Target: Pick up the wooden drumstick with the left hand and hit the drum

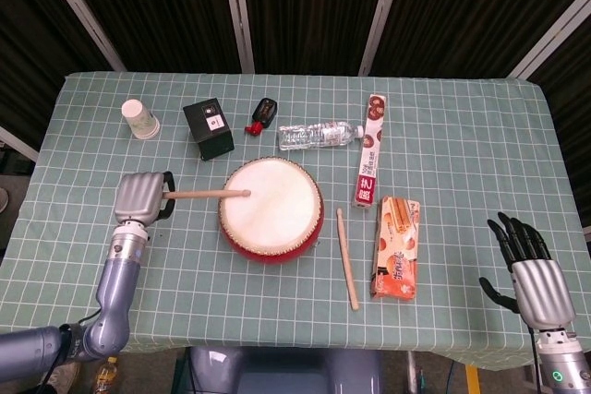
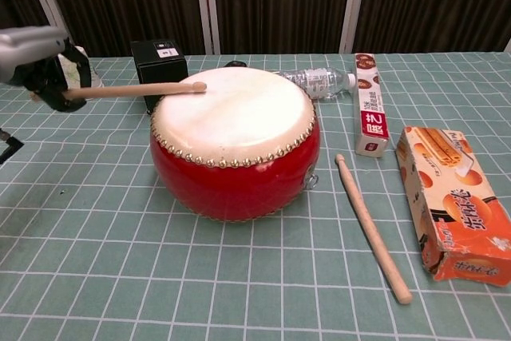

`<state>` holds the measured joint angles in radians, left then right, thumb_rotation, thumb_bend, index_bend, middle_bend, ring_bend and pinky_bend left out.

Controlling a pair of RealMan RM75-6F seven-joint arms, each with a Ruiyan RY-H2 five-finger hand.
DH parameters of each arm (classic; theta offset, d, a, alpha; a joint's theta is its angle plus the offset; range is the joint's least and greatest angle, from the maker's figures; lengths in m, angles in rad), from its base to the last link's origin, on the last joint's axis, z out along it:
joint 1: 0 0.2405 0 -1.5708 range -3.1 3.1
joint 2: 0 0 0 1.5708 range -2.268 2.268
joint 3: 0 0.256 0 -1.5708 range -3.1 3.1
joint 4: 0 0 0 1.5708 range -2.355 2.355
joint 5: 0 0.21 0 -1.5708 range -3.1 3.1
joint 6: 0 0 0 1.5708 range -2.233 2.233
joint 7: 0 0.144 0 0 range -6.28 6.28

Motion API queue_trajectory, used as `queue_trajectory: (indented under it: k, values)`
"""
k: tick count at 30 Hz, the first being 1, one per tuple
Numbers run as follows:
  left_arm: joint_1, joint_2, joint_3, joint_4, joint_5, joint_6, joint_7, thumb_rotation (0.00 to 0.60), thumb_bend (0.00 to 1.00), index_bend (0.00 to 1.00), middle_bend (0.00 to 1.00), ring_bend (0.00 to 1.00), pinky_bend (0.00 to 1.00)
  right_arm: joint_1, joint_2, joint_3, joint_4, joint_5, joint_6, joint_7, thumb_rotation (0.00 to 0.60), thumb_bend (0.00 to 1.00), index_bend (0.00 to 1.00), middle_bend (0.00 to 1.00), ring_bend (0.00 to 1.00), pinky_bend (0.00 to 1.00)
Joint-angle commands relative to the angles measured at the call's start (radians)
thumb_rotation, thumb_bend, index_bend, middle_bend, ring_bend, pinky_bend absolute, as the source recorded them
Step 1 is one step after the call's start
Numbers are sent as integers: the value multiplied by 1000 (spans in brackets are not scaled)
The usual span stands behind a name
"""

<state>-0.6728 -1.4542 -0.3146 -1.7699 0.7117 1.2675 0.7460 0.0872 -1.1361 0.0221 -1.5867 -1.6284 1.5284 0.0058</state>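
A red drum [image 1: 271, 210] [image 2: 235, 137] with a pale skin stands mid-table. My left hand [image 1: 141, 197] [image 2: 36, 57] sits to its left and grips a wooden drumstick [image 1: 205, 195] [image 2: 132, 89]. The stick lies level, and its tip is on the left edge of the drum skin. A second wooden drumstick [image 1: 347, 258] [image 2: 372, 227] lies on the cloth right of the drum. My right hand [image 1: 531, 269] is at the table's front right corner, fingers spread, holding nothing; the chest view does not show it.
Behind the drum are a paper cup [image 1: 139, 119], a black box [image 1: 209, 128] [image 2: 159, 69], a small black and red item [image 1: 262, 114], and a lying water bottle [image 1: 317, 135] [image 2: 319, 81]. To the right lie a long narrow red and white box [image 1: 369, 151] [image 2: 370, 105] and an orange biscuit box [image 1: 397, 246] [image 2: 455, 202].
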Motion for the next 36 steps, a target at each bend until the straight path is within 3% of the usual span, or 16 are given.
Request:
queue_trajectory:
  k: [1,9,11,19,21,25,27,32,36]
  values:
    - [38,-3,-31,-14,368,96,-297,600,570,749,1000,1000,976,-1,-1,0,0,-2,3,-4,600,283,0,0,0,99]
    - [29,-34,-56,-2,565,185,-432,600,570,747,1000,1000,977,-1,-2,0,0,0,2,-7,600,283,0,0,0,99]
    - [17,-44,-44,15,558,164,-397,600,570,746,1000,1000,976,0,-2,1,0,2,0,-5,600,283,0,0,0,99]
    - [20,-69,39,63,373,53,-215,600,570,746,1000,1000,976,0,2,2,-1,5,-3,1,600,283,0,0,0,99]
    - [17,-58,77,60,253,-3,-96,600,570,746,1000,1000,976,0,2,1,-2,5,-4,4,600,283,0,0,0,99]
    - [-22,-2,98,-14,2,-65,122,600,570,748,1000,1000,977,0,3,1,-3,5,-4,4,600,283,0,0,0,99]
    - [-33,14,86,-44,-30,-58,137,600,570,748,1000,1000,977,0,3,1,-3,4,-4,3,600,283,0,0,0,99]
    - [16,8,39,-71,190,27,-103,600,569,747,1000,1000,977,-1,1,0,-3,4,-3,0,600,284,0,0,0,99]
    - [50,17,34,-77,363,93,-247,600,569,746,1000,1000,977,-1,0,0,-4,3,-3,-6,600,283,0,0,0,99]
